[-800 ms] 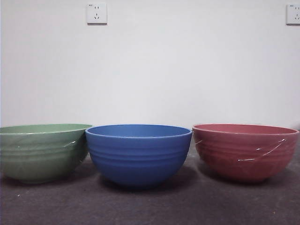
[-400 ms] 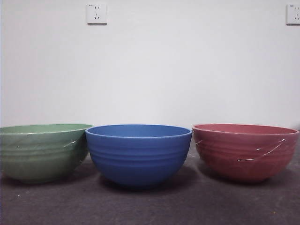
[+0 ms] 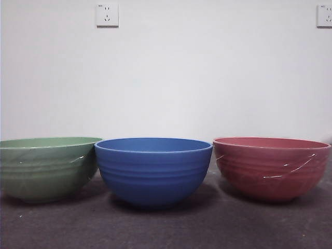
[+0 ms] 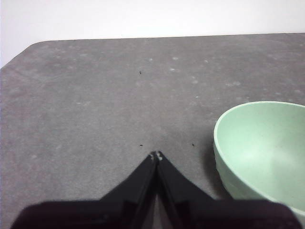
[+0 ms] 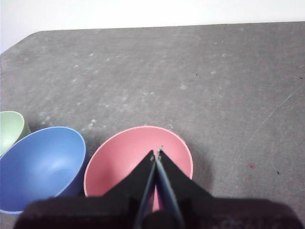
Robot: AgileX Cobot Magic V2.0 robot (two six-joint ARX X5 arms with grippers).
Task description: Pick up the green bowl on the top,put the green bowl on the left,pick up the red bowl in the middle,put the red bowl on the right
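Across the counter (image 3: 166, 228): green bowl (image 3: 46, 168) cropped at left, red bowl (image 3: 272, 168) right.
Left hand (image 4: 156, 155) and right hand (image 5: 157, 151) both pinched closed, holding nothing.

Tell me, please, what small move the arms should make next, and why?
Probably none beyond staying back: the green bowl stands on the left, the red bowl on the right, the blue bowl between them. Both the left gripper and right gripper are shut and hold nothing.

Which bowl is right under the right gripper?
The red bowl. The right gripper, shut, hangs over it; the blue bowl and green bowl sit off to one side.
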